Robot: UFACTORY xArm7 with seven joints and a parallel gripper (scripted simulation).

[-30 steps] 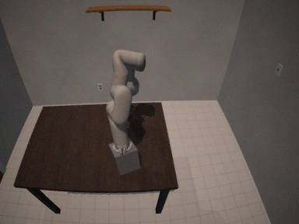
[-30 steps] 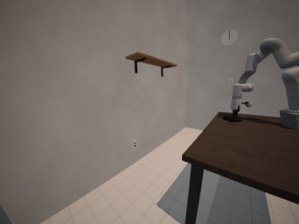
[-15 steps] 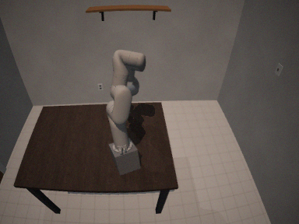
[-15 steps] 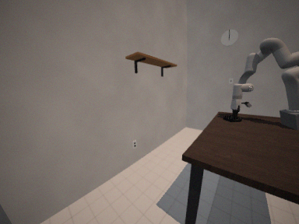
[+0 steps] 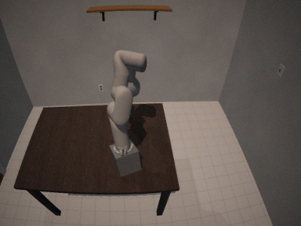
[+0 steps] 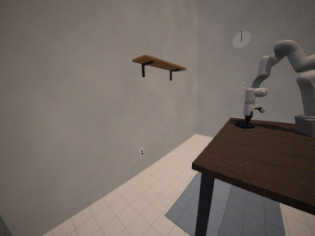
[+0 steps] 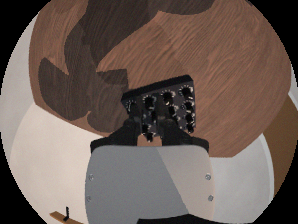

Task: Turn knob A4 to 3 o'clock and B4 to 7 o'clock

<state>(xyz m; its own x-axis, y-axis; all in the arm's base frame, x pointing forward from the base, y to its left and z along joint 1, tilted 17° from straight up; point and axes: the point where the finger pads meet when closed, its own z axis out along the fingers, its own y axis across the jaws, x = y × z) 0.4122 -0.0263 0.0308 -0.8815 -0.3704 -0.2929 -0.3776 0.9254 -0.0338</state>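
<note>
The knob box [image 7: 164, 104] [image 6: 246, 125] is a small black box with rows of dark knobs. It stands near the far edge of the brown table [image 5: 59, 157] [image 6: 254, 160] [image 7: 220, 50]. My gripper [image 7: 149, 103] [image 6: 248, 120] points straight down onto the box at the near row in the wrist view. Its fingers stand a small way apart around a knob there, and I see no firm grip on it. The knob names and white lines are too small to read. In the top view the arm hides the box.
The arm's grey base block [image 5: 126, 161] [image 6: 305, 124] stands on the table near its front edge. The table edge lies just beyond the knob box, with tiled floor below. A wooden shelf [image 5: 129, 9] [image 6: 160, 62] hangs high on the wall.
</note>
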